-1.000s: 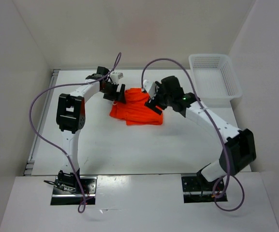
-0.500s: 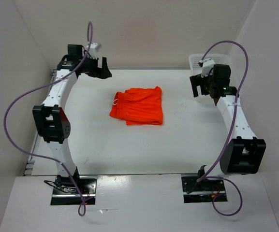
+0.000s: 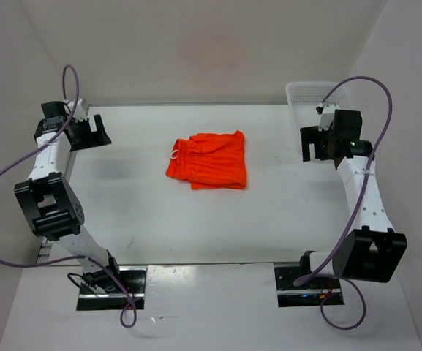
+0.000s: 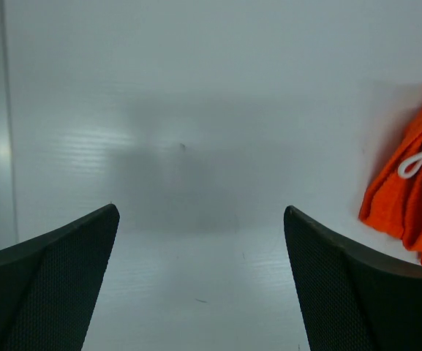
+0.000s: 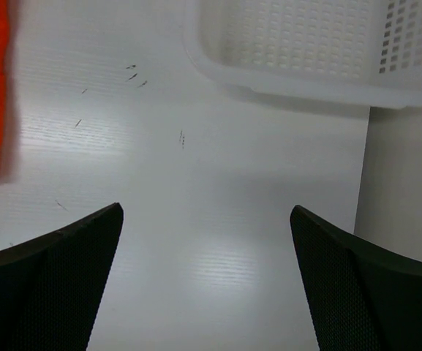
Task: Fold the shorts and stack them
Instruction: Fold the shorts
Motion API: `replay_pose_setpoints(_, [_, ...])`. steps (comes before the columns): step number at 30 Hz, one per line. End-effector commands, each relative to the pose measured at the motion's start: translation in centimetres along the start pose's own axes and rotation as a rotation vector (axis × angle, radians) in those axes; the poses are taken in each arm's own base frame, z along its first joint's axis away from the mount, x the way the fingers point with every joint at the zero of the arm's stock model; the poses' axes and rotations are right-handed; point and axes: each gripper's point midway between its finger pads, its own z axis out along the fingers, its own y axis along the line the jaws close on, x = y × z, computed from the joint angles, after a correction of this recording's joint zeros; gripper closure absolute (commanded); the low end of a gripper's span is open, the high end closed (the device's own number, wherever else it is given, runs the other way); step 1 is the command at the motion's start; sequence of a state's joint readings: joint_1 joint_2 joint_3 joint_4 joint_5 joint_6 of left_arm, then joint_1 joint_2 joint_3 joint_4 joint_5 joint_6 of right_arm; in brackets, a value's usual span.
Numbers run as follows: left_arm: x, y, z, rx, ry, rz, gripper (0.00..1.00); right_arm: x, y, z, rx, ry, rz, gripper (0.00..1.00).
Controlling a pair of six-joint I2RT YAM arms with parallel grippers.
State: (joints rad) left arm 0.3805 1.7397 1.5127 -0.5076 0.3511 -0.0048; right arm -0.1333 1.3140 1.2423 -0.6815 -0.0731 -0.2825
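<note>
The bright orange soft fabric shorts point(image 3: 208, 161) lie folded in a compact rectangle mid-way across the white counter point(image 3: 159, 219). The fold looks finished, which would explain both arms standing well apart from them. The left gripper point(image 3: 91, 132) and the right gripper point(image 3: 314, 143), beside the white plastic mesh basket point(image 3: 292, 92), are spread wide, holding and touching nothing.
</note>
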Motion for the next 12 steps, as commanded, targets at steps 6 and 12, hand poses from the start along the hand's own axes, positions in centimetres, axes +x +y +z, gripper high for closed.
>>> replay_pose_setpoints(6, [1.3, -2.1, -1.2, 0.020, -0.014, 0.035, 0.00, -0.9, -1.4, -2.4, 0.125, -0.058, 0.125, 0.00])
replay_pose_setpoints(12, [1.0, -2.5, -1.5, 0.039, -0.023, 0.039, 0.00, -0.9, -0.9, -2.4, 0.103, -0.089, 0.125, 0.00])
